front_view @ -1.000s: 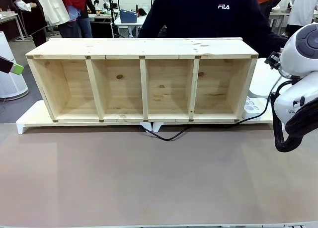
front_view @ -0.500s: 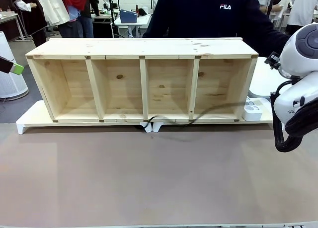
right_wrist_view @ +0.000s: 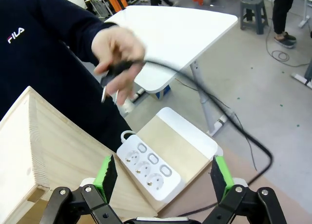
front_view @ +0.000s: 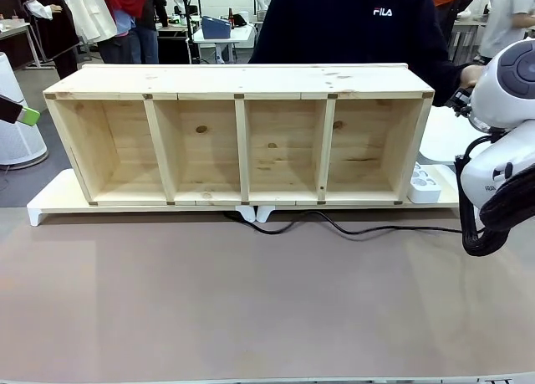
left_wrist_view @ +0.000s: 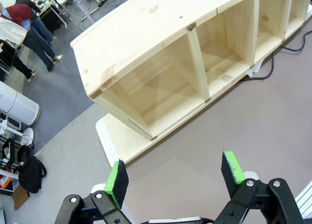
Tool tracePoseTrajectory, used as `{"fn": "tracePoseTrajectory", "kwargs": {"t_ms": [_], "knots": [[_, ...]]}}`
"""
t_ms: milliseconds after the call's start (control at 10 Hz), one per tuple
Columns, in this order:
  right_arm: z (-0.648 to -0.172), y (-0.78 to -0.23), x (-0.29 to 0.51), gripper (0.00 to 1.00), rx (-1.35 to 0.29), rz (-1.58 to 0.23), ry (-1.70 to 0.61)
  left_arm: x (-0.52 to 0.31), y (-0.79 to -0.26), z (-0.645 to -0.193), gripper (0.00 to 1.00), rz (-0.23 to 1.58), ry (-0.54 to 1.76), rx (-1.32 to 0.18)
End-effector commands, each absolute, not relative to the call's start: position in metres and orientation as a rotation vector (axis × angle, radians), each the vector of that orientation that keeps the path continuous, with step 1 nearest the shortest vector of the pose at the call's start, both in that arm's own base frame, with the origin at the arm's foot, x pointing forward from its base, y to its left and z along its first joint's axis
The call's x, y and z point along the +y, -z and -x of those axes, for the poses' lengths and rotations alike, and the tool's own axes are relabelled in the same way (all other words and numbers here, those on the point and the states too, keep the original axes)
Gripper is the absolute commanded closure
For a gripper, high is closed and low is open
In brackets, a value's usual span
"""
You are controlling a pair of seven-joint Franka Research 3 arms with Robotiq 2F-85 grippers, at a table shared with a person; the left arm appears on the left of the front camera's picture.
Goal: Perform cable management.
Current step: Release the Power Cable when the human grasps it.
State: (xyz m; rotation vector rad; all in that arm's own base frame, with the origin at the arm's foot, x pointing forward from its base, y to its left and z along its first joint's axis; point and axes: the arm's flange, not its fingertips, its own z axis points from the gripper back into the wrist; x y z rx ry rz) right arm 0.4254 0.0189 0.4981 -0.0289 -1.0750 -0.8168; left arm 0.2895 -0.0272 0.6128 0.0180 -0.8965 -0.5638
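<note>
The cable [front_view: 359, 228] lies on the brown table in front of the wooden shelf [front_view: 238, 83], running from under its middle off to the right. In the right wrist view, a person's hand [right_wrist_view: 118, 47] holds the cable's plug [right_wrist_view: 110, 78] in the air, and the cable [right_wrist_view: 229, 119] loops down from it. My right gripper [right_wrist_view: 163, 175] is open below that hand, above the white power strip [right_wrist_view: 146, 165], and holds nothing. My left gripper [left_wrist_view: 174, 173] is open over the table near the shelf's left end [left_wrist_view: 122, 82], also empty. A stretch of the cable [left_wrist_view: 273, 75] shows there too.
The shelf has several open compartments and stands on low white risers [front_view: 50, 204]. The power strip [front_view: 425, 183] sits on the riser at the shelf's right end. The person [front_view: 359, 24] stands behind the shelf. My right arm [front_view: 501, 133] hangs at the table's right edge.
The cable, earlier looped and then lifted in a loose wave across the shelf's front toward the power strip, now trails right across the table. The person has shifted right and their hand now shows by my right arm.
</note>
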Motion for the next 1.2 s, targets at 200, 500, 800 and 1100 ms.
{"fn": "tracePoseTrajectory", "kwargs": {"t_ms": [200,500,800,1100], "knots": [[-0.4260,-0.4970,0.0180,0.00,-1.068,0.030,0.816,-0.0272,-0.6130,-0.2921,0.00,-0.018,0.560,-0.909],[-0.4260,-0.4970,0.0180,0.00,-1.068,0.030,0.816,-0.0272,-0.6130,-0.2921,0.00,-0.018,0.560,-0.909],[-0.4260,-0.4970,0.0180,0.00,-1.068,0.030,0.816,-0.0272,-0.6130,-0.2921,0.00,-0.018,0.560,-0.909],[-0.4260,-0.4970,0.0180,0.00,-1.068,0.030,0.816,-0.0272,-0.6130,-0.2921,0.00,-0.018,0.560,-0.909]]}}
